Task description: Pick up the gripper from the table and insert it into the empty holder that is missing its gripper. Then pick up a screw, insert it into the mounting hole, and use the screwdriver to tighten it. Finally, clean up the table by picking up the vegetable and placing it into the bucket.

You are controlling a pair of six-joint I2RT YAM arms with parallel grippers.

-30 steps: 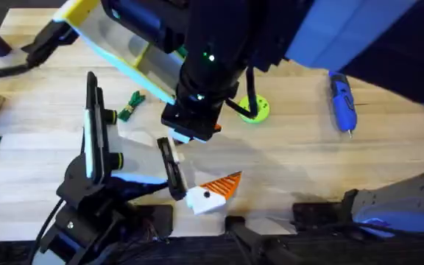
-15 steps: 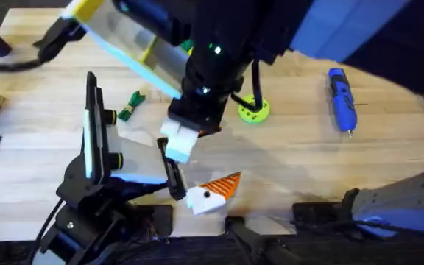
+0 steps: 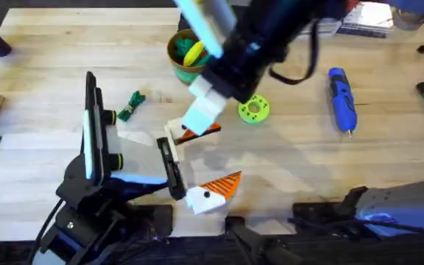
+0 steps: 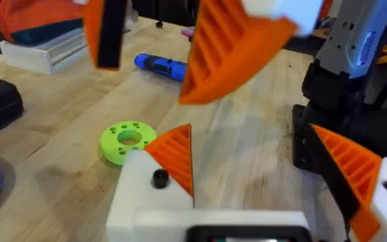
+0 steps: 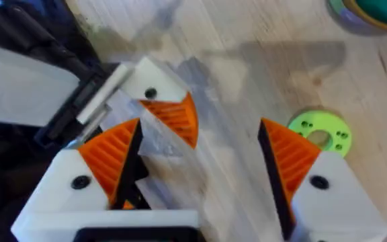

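- Since the earlier overhead frames, the right arm has shifted slightly toward the far edge of the light wooden tabletop (image 3: 389,169), uncovering the small round bucket with a yellow-green rim (image 3: 185,53) near the far edge.
- Right gripper (image 3: 197,125), white with orange ribbed fingers, now hangs over the middle of the tabletop; its jaws stand wide apart and grip nothing.
- Left gripper (image 3: 197,180) sits near the front edge, jaws apart and empty; 1 white mount carries an orange finger (image 3: 223,184), the other side is hard to make out.
- Bright blue pen-shaped screwdriver (image 3: 341,99) lies toward the right side, well apart from both grippers.
- Small green leafy toy vegetable (image 3: 131,104) lies left of centre, on the bare wood, not in the bucket.
- Bright green ring-shaped disc (image 3: 254,109) rests just beside the right gripper.
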